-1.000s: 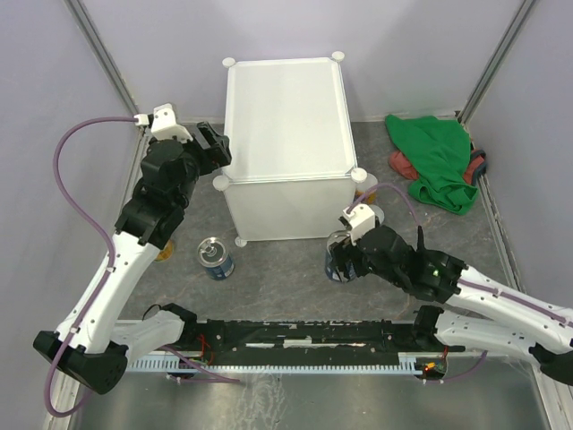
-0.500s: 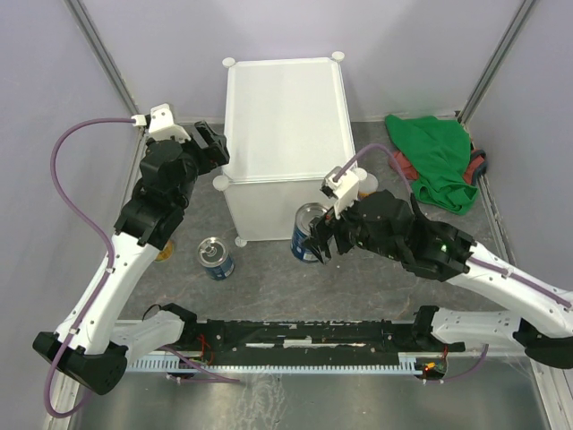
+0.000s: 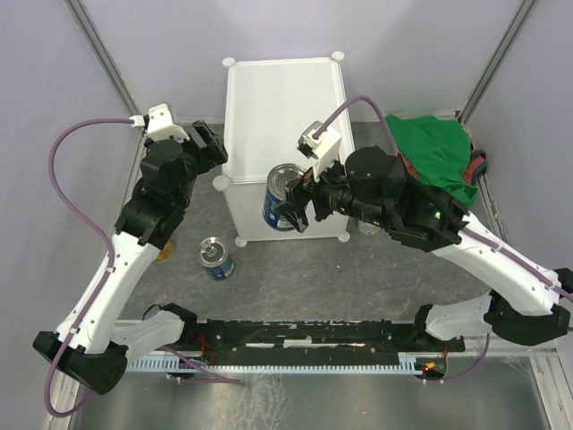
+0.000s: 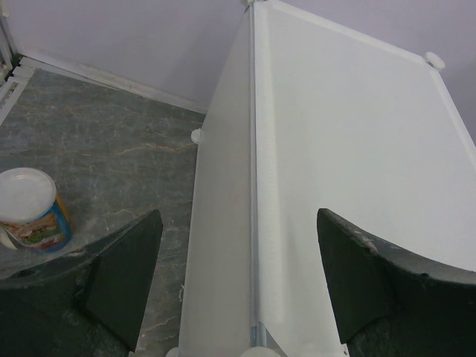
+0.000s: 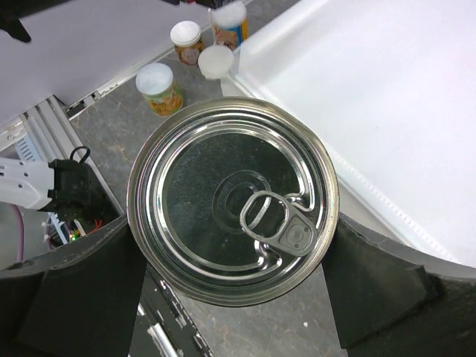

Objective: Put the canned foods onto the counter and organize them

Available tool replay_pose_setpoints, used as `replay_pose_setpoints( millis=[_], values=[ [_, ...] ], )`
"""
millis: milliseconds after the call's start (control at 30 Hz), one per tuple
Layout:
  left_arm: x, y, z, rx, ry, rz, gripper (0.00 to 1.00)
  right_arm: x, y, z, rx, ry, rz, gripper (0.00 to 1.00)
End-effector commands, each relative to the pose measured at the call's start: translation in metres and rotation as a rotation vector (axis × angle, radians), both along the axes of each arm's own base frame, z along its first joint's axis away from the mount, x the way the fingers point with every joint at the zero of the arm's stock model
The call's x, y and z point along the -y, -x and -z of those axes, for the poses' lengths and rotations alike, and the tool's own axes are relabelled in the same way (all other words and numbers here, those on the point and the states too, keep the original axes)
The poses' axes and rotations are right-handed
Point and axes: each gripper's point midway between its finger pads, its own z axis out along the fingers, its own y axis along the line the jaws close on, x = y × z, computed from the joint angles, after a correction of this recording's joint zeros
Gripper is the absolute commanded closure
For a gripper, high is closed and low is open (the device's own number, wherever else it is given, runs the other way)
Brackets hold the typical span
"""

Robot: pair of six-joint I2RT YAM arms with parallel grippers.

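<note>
Top view: placing step; blue can (image 3: 279, 199) pinched in right end effector (image 3: 294, 204), over near edge of counter (image 3: 286, 98), toward far edge of table (image 3: 295, 269). Left wrist: left end effector (image 4: 238, 275) spread, empty, over counter's left edge. Right wrist: lid level; next, likely lowering onto counter top.

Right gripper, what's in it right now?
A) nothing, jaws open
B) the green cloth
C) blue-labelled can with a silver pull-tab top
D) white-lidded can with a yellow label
C: the right gripper is clamped on the blue can. The can's silver pull-tab top fills the right wrist view, with a finger on either side.
</note>
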Motion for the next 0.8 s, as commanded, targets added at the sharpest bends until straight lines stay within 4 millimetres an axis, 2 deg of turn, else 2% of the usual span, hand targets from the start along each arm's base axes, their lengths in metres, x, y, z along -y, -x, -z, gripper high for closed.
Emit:
replay_pose_setpoints(
  millis=[0, 200, 333, 700, 767],
  values=[
    [-0.003, -0.001, -0.028, 0.072, -0.009, -0.014, 0.1, -0.002, -0.006, -0.099, 0.174, -0.223, 0.013, 0.99],
    [-0.004, -0.001, -0.031, 0.077, -0.011, -0.015, 0.1, -0.003, -0.032, -0.119, 0.245, -0.183, 0.11, 0.99],
    [-0.003, -0.001, -0.031, 0.077, -0.012, -0.012, 0.1, 0.002, -0.057, -0.133, 0.274, -0.179, 0.178, 0.99],
    [0.0, 0.001, -0.026, 0.057, -0.009, 0.009, 0.1, 0.028, -0.157, -0.145, 0.307, -0.208, 0.391, 0.99],
    [0.0, 0.002, -0.025, 0.056, -0.005, 0.013, 0.1, 0.033, -0.182, -0.142, 0.32, -0.203, 0.435, 0.99]
  ],
)
